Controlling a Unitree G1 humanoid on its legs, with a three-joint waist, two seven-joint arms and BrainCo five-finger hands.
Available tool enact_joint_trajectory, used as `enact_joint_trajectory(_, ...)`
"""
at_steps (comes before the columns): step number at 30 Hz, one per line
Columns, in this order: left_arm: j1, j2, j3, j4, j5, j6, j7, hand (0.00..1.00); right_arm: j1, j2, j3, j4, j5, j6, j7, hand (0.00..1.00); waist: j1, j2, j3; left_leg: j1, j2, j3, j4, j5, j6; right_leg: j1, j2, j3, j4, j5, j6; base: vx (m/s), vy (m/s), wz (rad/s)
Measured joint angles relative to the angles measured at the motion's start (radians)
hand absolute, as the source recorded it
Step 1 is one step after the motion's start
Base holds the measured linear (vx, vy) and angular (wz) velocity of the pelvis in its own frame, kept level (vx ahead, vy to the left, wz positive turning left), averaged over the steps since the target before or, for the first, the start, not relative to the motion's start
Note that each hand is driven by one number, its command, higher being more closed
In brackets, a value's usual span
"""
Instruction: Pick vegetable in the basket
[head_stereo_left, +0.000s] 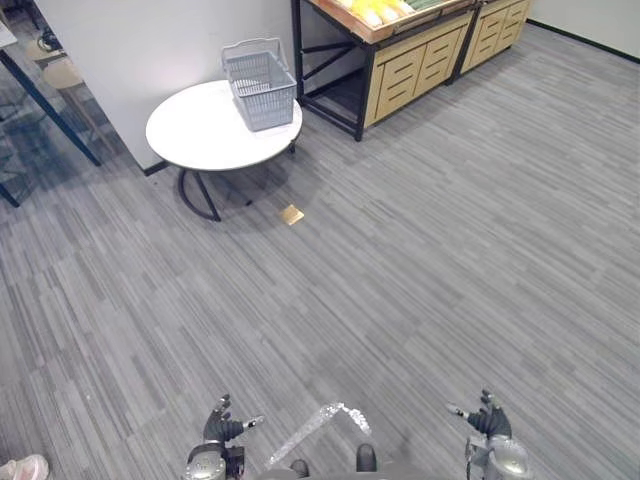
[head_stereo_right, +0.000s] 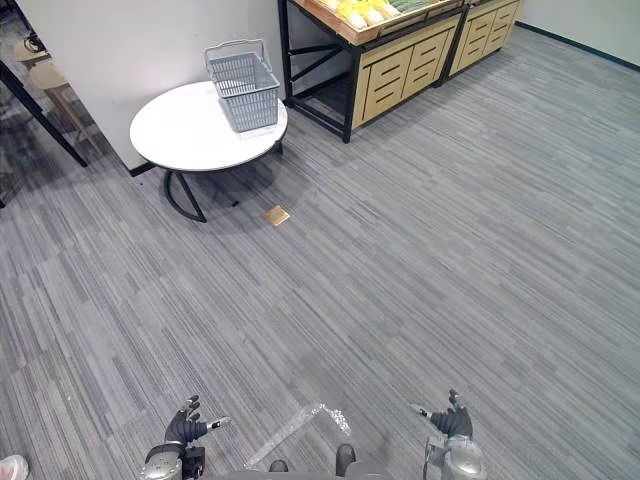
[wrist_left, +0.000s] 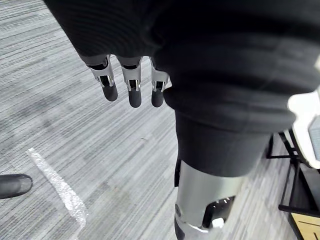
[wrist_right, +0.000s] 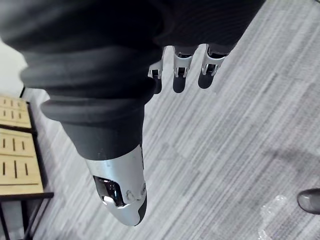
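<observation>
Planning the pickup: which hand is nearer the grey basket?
Left. The left hand is far back, roughly in line with the basket; the right hand is as far back but to the right.

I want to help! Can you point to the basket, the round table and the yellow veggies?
basket (head_stereo_left: 266, 100): left eye view, on its front mesh wall.
round table (head_stereo_left: 195, 132): left eye view, on the bare white top.
yellow vegetables (head_stereo_right: 357, 12): right eye view, middle of the pile.
</observation>
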Motion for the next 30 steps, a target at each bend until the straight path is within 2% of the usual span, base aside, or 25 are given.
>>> enact_joint_trajectory(6, 0.008, 0.009, 0.000, -0.028, 0.011, -0.002, 0.004, 0.00, 0.002, -0.005, 0.034, -0.041, -0.039, -0.017, 0.000, 0.00, -0.001, 0.000, 0.000, 0.003, 0.002, -0.002, 0.010, -0.002, 0.001, 0.009, 0.000, -0.004, 0.000, -0.003, 0.004, 0.01, -0.007, 0.01)
enact_joint_trajectory(11, 0.028, 0.009, 0.000, -0.057, 0.018, -0.003, 0.006, 0.00, 0.005, -0.018, 0.048, -0.055, -0.039, -0.022, -0.001, 0.00, -0.023, 0.005, 0.002, -0.012, 0.005, -0.008, 0.016, -0.018, 0.006, 0.003, 0.001, -0.027, 0.003, -0.007, 0.003, -0.05, -0.013, 0.13)
enact_joint_trajectory(13, 0.029, 0.008, 0.000, -0.057, 0.018, -0.003, 0.006, 0.00, 0.010, -0.018, 0.048, -0.056, -0.039, -0.022, -0.001, 0.00, -0.023, 0.010, 0.004, -0.013, 0.008, -0.008, 0.016, -0.027, 0.016, 0.000, 0.003, -0.031, 0.007, -0.007, 0.003, -0.06, 0.004, 0.07)
enact_joint_trajectory(23, 0.044, 0.006, 0.005, -0.079, -0.005, 0.000, 0.023, 0.00, 0.011, -0.015, 0.048, -0.093, -0.026, -0.015, -0.008, 0.00, -0.022, 0.023, -0.001, -0.055, 0.010, 0.008, 0.024, -0.035, 0.013, -0.053, 0.004, -0.019, 0.031, -0.012, 0.005, -0.02, 0.006, -0.03)
enact_joint_trajectory(27, 0.048, 0.005, 0.014, -0.131, -0.025, 0.000, 0.025, 0.00, -0.011, -0.014, 0.048, -0.101, -0.024, -0.015, -0.013, 0.00, -0.012, 0.023, 0.000, -0.102, 0.021, 0.024, 0.113, -0.095, 0.016, -0.086, 0.009, -0.005, 0.076, -0.041, 0.007, 0.05, 0.009, -0.15)
enact_joint_trajectory(28, 0.047, 0.004, 0.018, -0.147, -0.032, 0.000, 0.026, 0.00, -0.011, -0.014, 0.048, -0.122, -0.016, -0.014, -0.022, 0.00, 0.002, 0.024, 0.000, -0.125, 0.024, 0.031, 0.144, -0.121, 0.021, -0.112, 0.010, 0.008, 0.118, -0.067, 0.010, 0.04, 0.024, -0.23)
enact_joint_trajectory(30, 0.045, 0.003, 0.022, -0.183, -0.036, -0.001, 0.039, 0.00, -0.019, -0.015, 0.047, -0.146, -0.006, -0.015, -0.031, 0.00, 0.003, 0.020, 0.000, -0.156, 0.011, 0.039, 0.199, -0.171, 0.037, -0.176, -0.007, 0.013, 0.247, -0.148, 0.025, 0.08, 0.060, -0.07)
